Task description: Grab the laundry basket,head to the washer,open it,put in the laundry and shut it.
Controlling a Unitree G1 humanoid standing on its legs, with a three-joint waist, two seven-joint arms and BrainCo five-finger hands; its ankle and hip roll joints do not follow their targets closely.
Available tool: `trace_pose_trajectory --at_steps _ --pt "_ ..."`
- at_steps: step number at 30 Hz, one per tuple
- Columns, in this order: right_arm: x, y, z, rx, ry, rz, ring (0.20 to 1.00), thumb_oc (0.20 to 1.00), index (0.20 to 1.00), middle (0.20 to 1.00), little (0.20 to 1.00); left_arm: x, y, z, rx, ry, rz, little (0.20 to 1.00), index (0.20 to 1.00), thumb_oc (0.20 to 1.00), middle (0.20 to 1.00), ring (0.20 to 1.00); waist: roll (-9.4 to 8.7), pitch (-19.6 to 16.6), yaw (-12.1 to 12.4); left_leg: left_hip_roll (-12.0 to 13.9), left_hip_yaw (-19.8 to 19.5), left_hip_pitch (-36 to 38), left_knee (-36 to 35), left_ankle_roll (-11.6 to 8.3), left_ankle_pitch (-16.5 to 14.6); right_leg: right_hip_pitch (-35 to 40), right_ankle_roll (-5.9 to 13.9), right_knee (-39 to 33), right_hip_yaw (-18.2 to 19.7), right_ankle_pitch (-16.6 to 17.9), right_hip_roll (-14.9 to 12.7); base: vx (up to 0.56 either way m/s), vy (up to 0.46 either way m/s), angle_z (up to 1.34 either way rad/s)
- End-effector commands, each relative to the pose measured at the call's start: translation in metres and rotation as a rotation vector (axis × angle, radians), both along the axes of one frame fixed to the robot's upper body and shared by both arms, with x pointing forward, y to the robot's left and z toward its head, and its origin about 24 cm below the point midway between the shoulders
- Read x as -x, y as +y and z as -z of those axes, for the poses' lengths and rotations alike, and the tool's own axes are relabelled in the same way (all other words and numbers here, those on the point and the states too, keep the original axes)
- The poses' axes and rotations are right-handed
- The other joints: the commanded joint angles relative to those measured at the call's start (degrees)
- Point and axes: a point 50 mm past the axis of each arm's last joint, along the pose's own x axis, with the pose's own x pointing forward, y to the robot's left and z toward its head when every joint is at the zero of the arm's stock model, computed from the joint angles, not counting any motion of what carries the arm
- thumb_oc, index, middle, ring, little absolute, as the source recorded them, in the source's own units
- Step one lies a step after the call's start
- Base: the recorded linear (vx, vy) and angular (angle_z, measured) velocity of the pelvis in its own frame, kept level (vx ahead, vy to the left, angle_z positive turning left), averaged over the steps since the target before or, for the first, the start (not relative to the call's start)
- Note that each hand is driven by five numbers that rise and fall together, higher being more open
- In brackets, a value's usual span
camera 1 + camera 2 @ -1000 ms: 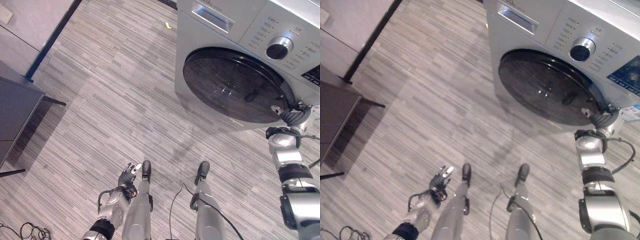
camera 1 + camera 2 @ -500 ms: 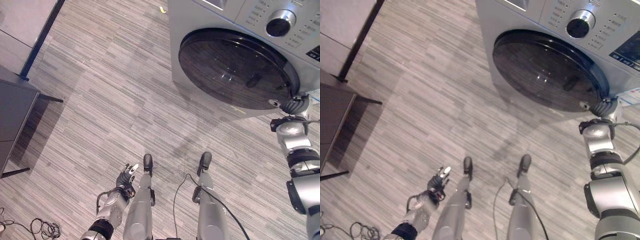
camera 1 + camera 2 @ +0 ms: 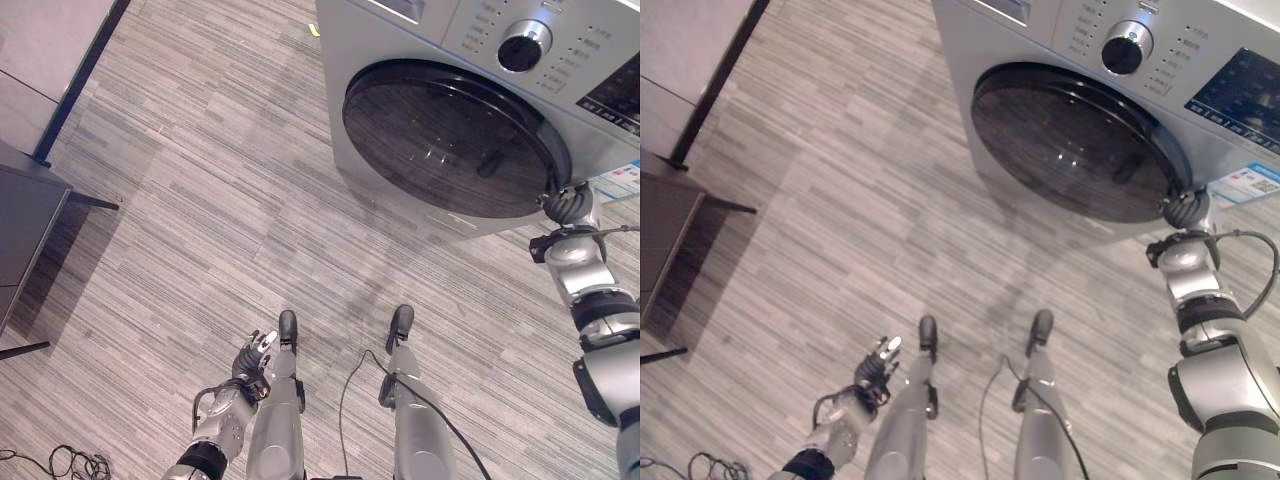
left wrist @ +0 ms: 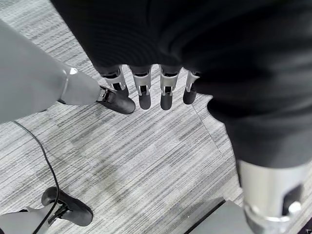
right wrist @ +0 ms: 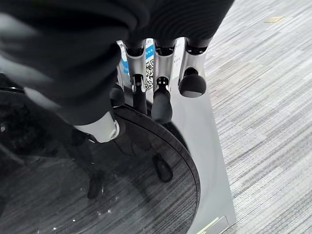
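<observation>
The silver washer (image 3: 350, 60) stands at the upper right, and its round dark glass door (image 3: 440, 140) lies flat against the front. My right hand (image 3: 563, 205) is at the door's right edge. In the right wrist view its fingers (image 5: 161, 103) are curled, nearly closed, tips on the door's rim (image 5: 192, 165), gripping nothing. My left hand (image 3: 252, 358) hangs low beside my leg with relaxed fingers (image 4: 145, 92) over bare floor, holding nothing.
A dark table (image 3: 25, 230) stands at the left edge, with a wall and black baseboard (image 3: 75, 85) behind it. The washer's control knob (image 3: 518, 47) and a sticker (image 3: 625, 178) sit above and right of the door. A yellow scrap (image 3: 313, 30) lies on the grey striped floor.
The whole view has shifted, so the washer sits further left in the picture. My right hand stays at the door's right edge. The left hand hangs as before.
</observation>
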Motion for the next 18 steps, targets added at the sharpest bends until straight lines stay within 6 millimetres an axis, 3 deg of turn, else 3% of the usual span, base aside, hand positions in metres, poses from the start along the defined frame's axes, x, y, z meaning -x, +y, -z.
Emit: trace_pose_trajectory --at_steps 1,2,5,18 --pt "-0.038 0.135 0.0 0.029 0.041 -0.575 0.2 0.2 0.2 0.2 0.2 -0.002 0.006 -0.002 -0.059 -0.012 0.051 1.0 1.0 1.0 1.0 1.0 -5.1 -1.13 5.87 -3.3 3.22 0.18 0.27 0.76 -3.45 3.41 2.84 0.04 2.75 -8.45 -3.18 0.0 -0.007 -0.06" --pt "-0.035 0.145 0.018 -0.021 0.09 -0.612 0.2 0.2 0.2 0.2 0.2 -0.003 0.004 -0.003 -0.057 -0.015 0.057 1.0 1.0 1.0 1.0 1.0 -5.48 -1.05 5.92 -3.24 3.07 0.29 0.27 0.77 -3.42 3.65 2.8 0.04 2.63 -8.42 -3.13 0.0 -0.006 -0.06" --pt "-0.03 0.158 0.04 -0.078 0.161 -0.654 0.2 0.2 0.2 0.2 0.2 -0.005 0.002 -0.005 -0.055 -0.027 0.065 1.0 1.0 1.0 1.0 1.0 -5.91 -0.95 6.19 -3.19 2.74 0.29 0.27 0.77 -3.35 3.88 2.77 0.04 2.4 -8.45 -3.11 0.0 -0.005 0.0" --pt "-0.027 0.178 0.077 -0.317 0.307 -0.629 0.2 0.2 0.2 0.2 0.2 -0.006 0.014 -0.002 -0.105 0.011 0.06 1.0 1.0 1.0 1.0 1.0 -6.34 -0.17 8.27 -3.32 2.22 -0.33 0.27 0.72 -2.9 4.07 2.78 0.04 1.74 -8.16 -3.26 0.0 0.0 0.0"
